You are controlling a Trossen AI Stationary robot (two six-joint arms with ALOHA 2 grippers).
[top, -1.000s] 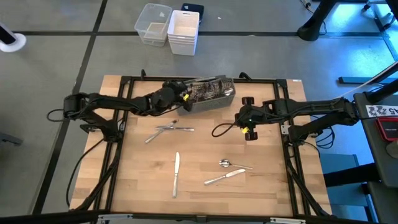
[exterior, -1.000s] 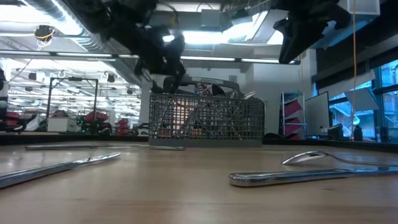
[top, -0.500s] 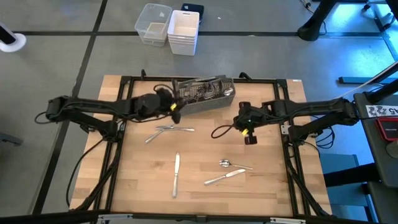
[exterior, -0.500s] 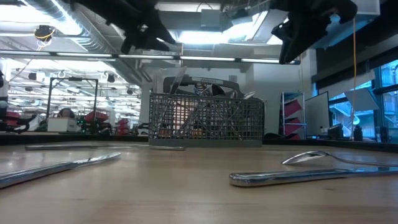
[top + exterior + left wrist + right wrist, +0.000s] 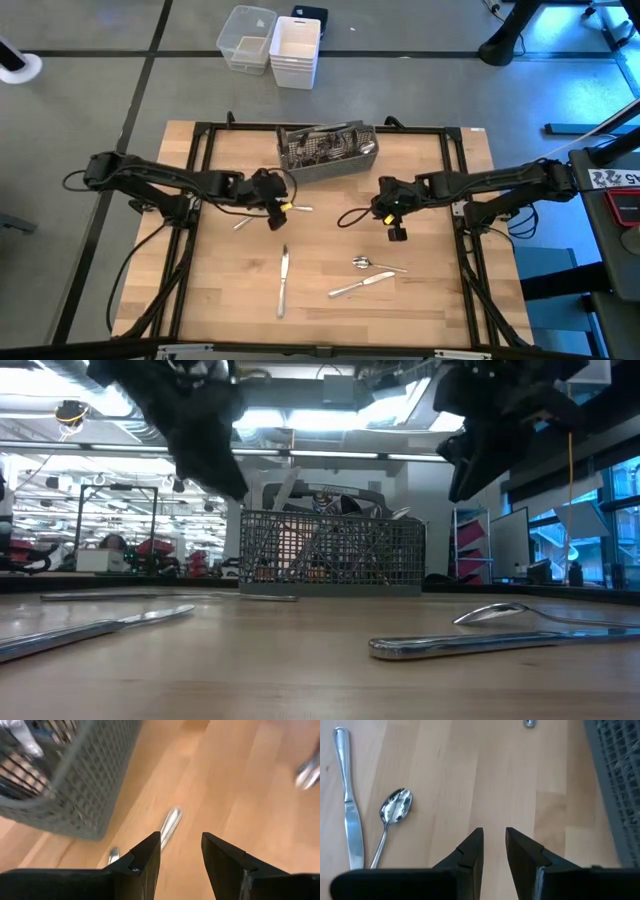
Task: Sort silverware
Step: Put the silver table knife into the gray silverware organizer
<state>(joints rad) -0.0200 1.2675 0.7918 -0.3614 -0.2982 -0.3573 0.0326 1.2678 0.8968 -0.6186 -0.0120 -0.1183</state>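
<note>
Steel cutlery (image 5: 296, 208) lies just at three o'clock of my left gripper (image 5: 276, 212), jaws parted, empty; right gripper (image 5: 394, 226) narrow, empty.

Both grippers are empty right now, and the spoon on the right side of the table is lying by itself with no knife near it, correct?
Not quite. Both the left gripper and the right gripper are empty, but the spoon has a knife lying right beside it, as the right wrist view shows.
</note>
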